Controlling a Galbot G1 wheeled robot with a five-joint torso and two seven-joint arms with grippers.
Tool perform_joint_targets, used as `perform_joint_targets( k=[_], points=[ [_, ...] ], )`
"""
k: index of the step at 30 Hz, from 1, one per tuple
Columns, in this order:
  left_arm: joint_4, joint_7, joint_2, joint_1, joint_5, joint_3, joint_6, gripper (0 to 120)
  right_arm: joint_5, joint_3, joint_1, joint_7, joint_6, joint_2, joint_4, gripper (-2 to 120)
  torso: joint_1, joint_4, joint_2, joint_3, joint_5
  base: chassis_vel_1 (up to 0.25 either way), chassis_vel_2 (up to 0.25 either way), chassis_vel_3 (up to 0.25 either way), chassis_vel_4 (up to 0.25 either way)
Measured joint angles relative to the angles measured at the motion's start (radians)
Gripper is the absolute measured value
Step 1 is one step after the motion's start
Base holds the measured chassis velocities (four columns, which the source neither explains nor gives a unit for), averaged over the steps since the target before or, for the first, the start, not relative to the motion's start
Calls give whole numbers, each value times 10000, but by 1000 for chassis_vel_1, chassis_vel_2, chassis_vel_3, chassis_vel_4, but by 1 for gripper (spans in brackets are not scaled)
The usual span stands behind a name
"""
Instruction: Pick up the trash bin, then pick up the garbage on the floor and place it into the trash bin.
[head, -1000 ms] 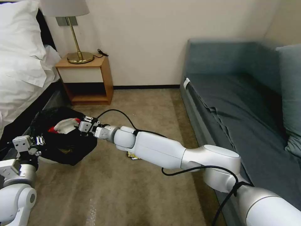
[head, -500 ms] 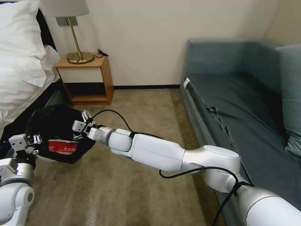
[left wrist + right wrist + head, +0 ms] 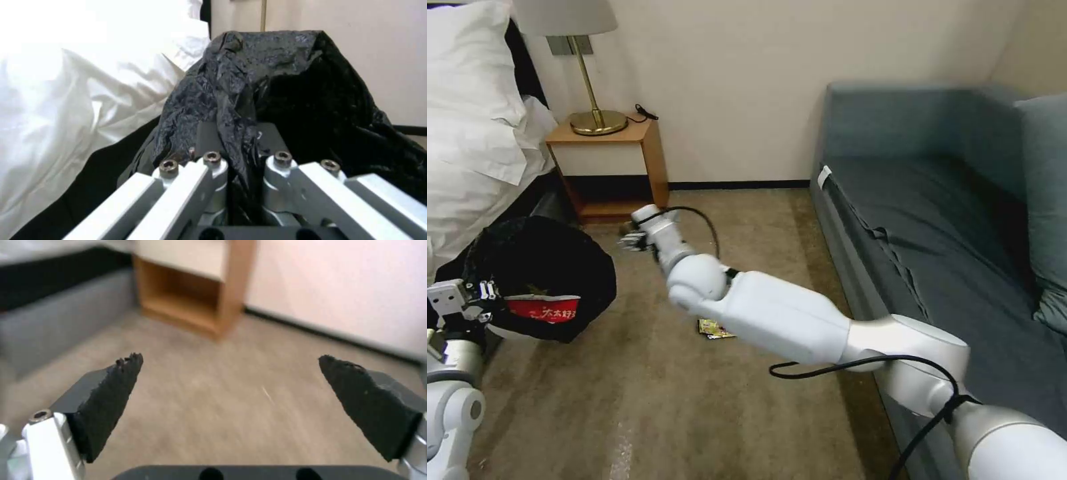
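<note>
The trash bin (image 3: 540, 267), draped in a crinkly black bag (image 3: 289, 83), hangs tilted at the left beside the bed. My left gripper (image 3: 488, 292) is shut on its rim, with bag plastic pinched between the fingers (image 3: 213, 166). Inside the bin lies a red-and-white wrapper (image 3: 544, 309). My right gripper (image 3: 629, 241) hovers open and empty above the carpet, to the right of the bin and near the nightstand; its black pads (image 3: 111, 390) stand wide apart. A shiny gold wrapper (image 3: 715, 328) lies on the floor under my right forearm.
A wooden nightstand (image 3: 610, 167) with a brass lamp (image 3: 594, 100) stands against the back wall. The bed with white bedding (image 3: 474, 133) runs along the left. A grey-blue sofa (image 3: 934, 220) lines the right. Carpet (image 3: 627, 400) lies open in front.
My right gripper let the red-and-white wrapper drop into the bin, then drew out and swung back toward the nightstand. The bin drifted slightly left with my left arm.
</note>
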State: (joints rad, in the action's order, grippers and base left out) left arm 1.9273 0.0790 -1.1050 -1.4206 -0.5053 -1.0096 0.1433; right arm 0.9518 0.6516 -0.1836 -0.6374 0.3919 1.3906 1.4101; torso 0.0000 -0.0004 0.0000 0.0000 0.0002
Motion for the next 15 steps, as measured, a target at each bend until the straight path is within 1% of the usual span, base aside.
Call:
perform_joint_targets(
  k=[1, 2, 3, 5, 6, 7, 9, 14, 15],
  points=[
    [0, 0, 0, 0, 0, 0, 0, 5, 0, 0, 0, 0, 0, 0, 0, 100, 0, 0, 0, 0, 0, 0, 0, 0, 0],
    [-23, -4, 31, -3, -17, -32, -8, 5, 136, -301, -311, -46, 130, -266, 43, 100, 0, 0, 0, 0, 0, 0, 0, 0, 0],
    [-23, -4, 31, -3, -17, -32, -8, 5, 136, -301, -311, -46, 130, -266, 43, 100, 0, 0, 0, 0, 0, 0, 0, 0, 0],
    [-78, -21, 111, -55, -81, -115, -49, 5, 220, -956, -1075, -5, 218, -739, 90, 100, 1, 3, 0, 0, 1, 0, 0, 0, 0],
    [-116, -52, 140, -69, -88, -137, -83, 5, 208, -1160, -1377, 67, 219, -861, 90, 100, 0, 3, 0, 0, 1, 0, 0, 0, 0],
    [-116, -52, 140, -69, -88, -137, -83, 5, 208, -1160, -1377, 67, 219, -861, 90, 100, 0, 3, 0, 0, 1, 0, 0, 0, 0],
    [-197, -107, 190, -119, -96, -203, -171, 5, -40, -1662, -2061, 361, 189, -1155, 14, 100, 0, 3, 0, -1, 1, 0, 0, 0, 0],
    [-207, -137, 193, -257, -116, -266, -302, 5, -377, -2363, -3014, 720, 114, -1444, -186, 100, 0, 2, 0, -1, 0, 0, 0, 0, 0],
    [-207, -137, 193, -257, -116, -266, -302, 5, -377, -2363, -3014, 720, 114, -1444, -186, 100, 0, 2, 0, -1, 0, 0, 0, 0, 0]
  ],
)
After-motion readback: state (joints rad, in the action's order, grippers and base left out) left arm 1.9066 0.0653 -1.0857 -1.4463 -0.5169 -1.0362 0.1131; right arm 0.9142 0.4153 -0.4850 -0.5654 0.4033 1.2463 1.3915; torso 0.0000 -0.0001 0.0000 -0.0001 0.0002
